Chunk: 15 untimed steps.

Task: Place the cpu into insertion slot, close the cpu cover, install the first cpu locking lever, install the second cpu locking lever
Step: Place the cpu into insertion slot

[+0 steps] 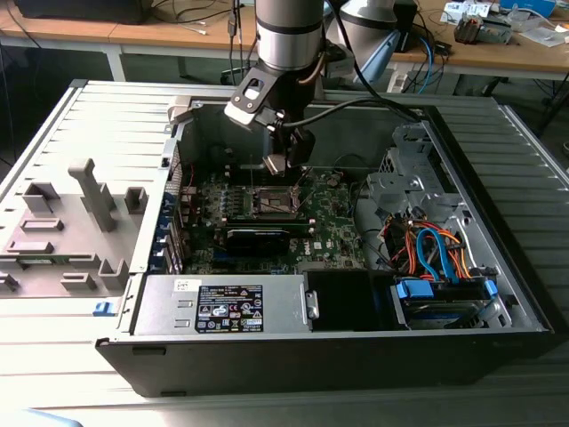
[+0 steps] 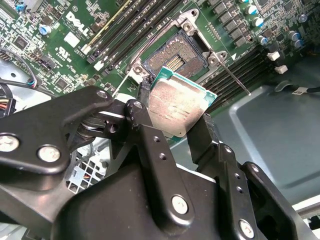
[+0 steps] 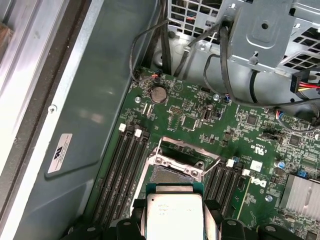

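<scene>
Inside the open computer case (image 1: 356, 356), on the green motherboard (image 3: 200, 120), the insertion slot (image 2: 172, 57) lies uncovered, its contact field bare. Near it, and seemingly clear above it, hangs the cpu (image 2: 180, 100). The gripper (image 2: 172, 119) is clamped on two opposite edges of the chip, one of its fingers (image 2: 145, 107) pressing each side. The chip looks light, thin and stiff, with a smooth metal top that could slip. Its underside and the socket contacts are likely fragile, so the edges are the sound place to hold it.
</scene>
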Available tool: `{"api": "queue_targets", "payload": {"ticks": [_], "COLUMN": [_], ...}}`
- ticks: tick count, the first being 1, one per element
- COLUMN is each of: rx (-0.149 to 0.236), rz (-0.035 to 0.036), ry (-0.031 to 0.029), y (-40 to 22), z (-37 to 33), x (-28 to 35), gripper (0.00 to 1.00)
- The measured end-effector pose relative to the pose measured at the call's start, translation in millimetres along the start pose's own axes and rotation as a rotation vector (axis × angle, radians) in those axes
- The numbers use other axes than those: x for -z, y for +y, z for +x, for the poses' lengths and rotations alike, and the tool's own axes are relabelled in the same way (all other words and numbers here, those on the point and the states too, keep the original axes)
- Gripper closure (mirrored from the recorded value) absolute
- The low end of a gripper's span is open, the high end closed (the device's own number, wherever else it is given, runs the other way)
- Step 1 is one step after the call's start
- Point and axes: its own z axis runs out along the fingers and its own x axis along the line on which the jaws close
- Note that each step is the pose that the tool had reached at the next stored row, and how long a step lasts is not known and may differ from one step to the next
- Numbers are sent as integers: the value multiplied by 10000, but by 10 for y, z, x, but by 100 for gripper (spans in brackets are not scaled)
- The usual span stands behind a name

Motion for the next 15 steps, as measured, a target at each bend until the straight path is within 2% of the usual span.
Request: {"api": "queue_targets", "payload": {"ticks": [15], "rx": [-436], "rz": [-6], "ry": [-23], "y": [0], "z": [0], "x": [-6], "gripper": [45]}}
